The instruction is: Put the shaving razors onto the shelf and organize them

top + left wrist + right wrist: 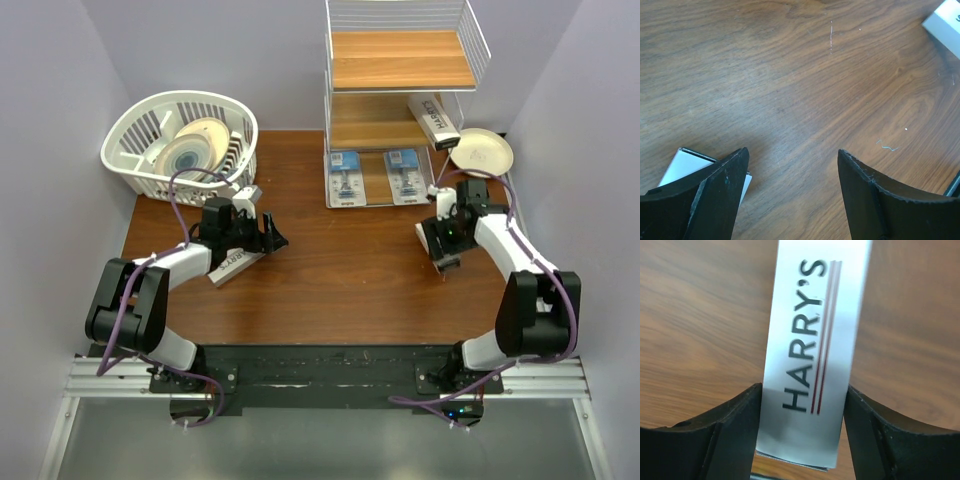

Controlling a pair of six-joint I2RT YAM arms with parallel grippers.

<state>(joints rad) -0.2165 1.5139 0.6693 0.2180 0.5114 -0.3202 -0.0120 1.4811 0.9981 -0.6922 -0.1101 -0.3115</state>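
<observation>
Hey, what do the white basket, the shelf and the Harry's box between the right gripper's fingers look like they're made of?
White basket: likely moulded plastic, given the uniform white slats in one piece.
Shelf: thin white wire frame, probably coated metal. The light-brown boards show grain, so wood or laminate.
Harry's box: looks like printed card, with a smooth satin white face, crisp lettering and straight edges.

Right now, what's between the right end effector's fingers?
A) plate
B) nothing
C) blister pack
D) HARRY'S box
D: the right wrist view shows the white HARRY'S box filling the gap of the right end effector, a finger against each long side.
</observation>
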